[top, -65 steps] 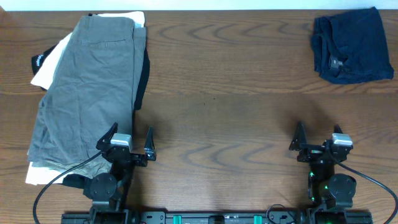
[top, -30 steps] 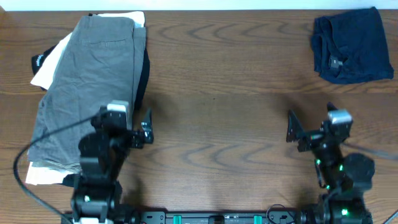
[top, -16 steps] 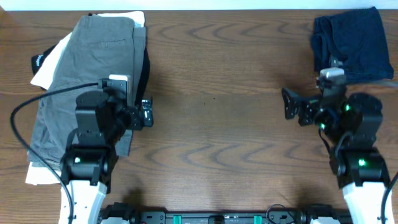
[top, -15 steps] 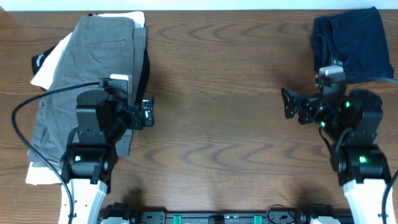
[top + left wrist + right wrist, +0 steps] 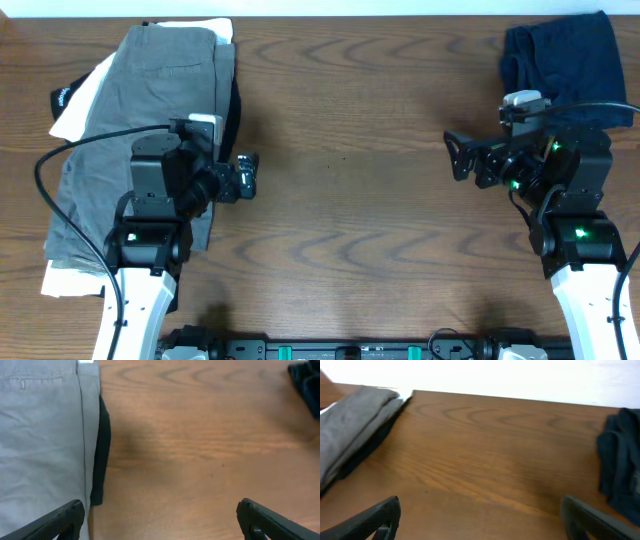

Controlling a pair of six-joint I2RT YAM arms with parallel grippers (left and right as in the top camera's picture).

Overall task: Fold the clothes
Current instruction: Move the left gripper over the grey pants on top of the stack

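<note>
Far left: grey shorts (image 5: 140,120), white garment (image 5: 78,112), black garment (image 5: 102,455). Far right: navy garment (image 5: 565,70). Table (image 5: 350,200): brown, wavy wood-grain pattern.

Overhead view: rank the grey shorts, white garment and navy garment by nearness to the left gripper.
1. The grey shorts, just beside the left gripper.
2. The white garment, at the pile's left edge.
3. The navy garment, at the far right corner.

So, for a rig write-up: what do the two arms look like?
The left arm and right arm mostly match: black rounded joint housings (with small green lights on the right arm only), white lower links, a white block at each wrist. The left gripper and right gripper have black tapered fingers. A black cable loops off each.
</note>
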